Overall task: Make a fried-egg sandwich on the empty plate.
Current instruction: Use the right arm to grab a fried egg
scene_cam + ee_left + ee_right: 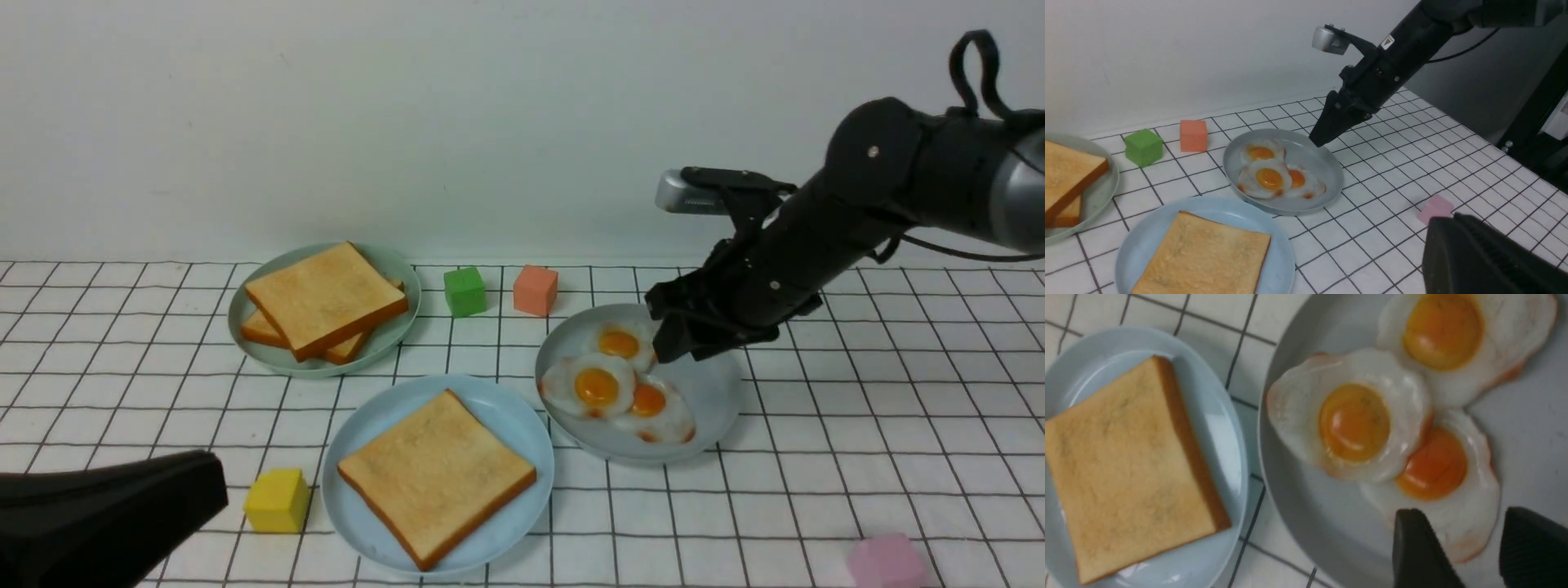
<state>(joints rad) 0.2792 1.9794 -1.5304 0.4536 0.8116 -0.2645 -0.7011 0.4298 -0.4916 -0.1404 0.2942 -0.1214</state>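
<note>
With twelve o'clock toward the far wall, the sky-blue plate sits near the front middle of the gridded table. It holds one toast slice lying flat, bare on top, so the sandwich has only its base.

At two o'clock from that plate, with the rims almost touching, is the grey-blue plate with three fried eggs overlapping one another. The right gripper hangs over this plate's three-o'clock side, angled down. In the right wrist view its fingers stand well apart with egg white showing between them, and they grip nothing.

At eleven o'clock from the sky-blue plate is the pale green plate carrying the spare toast — two slices stacked askew. A green block and a salmon block stand side by side at twelve o'clock, near the wall. A yellow block sits just beside the sky-blue plate at nine o'clock, and a pink block lies well apart at four o'clock.

The left gripper is raised high at eight o'clock — closed up and empty.
</note>
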